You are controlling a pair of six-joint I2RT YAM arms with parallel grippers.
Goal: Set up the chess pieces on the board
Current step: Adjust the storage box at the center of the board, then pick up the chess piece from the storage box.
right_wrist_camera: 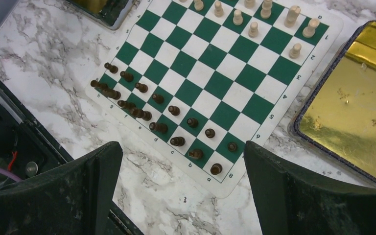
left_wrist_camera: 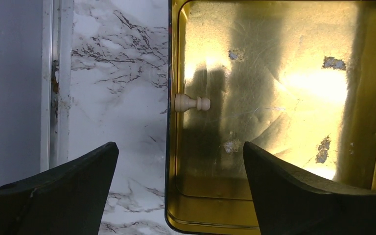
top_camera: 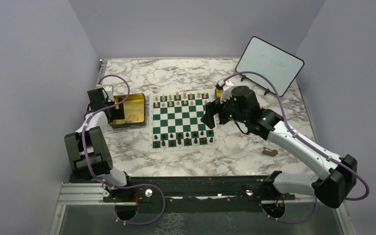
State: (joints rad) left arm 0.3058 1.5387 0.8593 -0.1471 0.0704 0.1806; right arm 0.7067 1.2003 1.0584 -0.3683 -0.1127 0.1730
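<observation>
The green and white board (top_camera: pixel 183 120) lies mid-table. Cream chess pieces (top_camera: pixel 177 100) fill its far rows and dark brown ones (top_camera: pixel 181 138) its near rows. In the left wrist view one cream pawn (left_wrist_camera: pixel 192 103) lies on its side inside a gold tray (left_wrist_camera: pixel 274 73), against the tray's left wall. My left gripper (left_wrist_camera: pixel 181 191) hangs open above that wall, short of the pawn, holding nothing. My right gripper (right_wrist_camera: pixel 183 191) is open and empty above the marble beside the board's corner (right_wrist_camera: pixel 235 171), near the dark pieces (right_wrist_camera: pixel 176 141).
The left gold tray (top_camera: pixel 136 111) sits left of the board. A second gold tray (right_wrist_camera: pixel 357 107) lies to its right, mostly hidden under my right arm in the top view. A white tablet (top_camera: pixel 269 63) stands at the back right, and a small metal object (top_camera: pixel 270 152) lies near the right front.
</observation>
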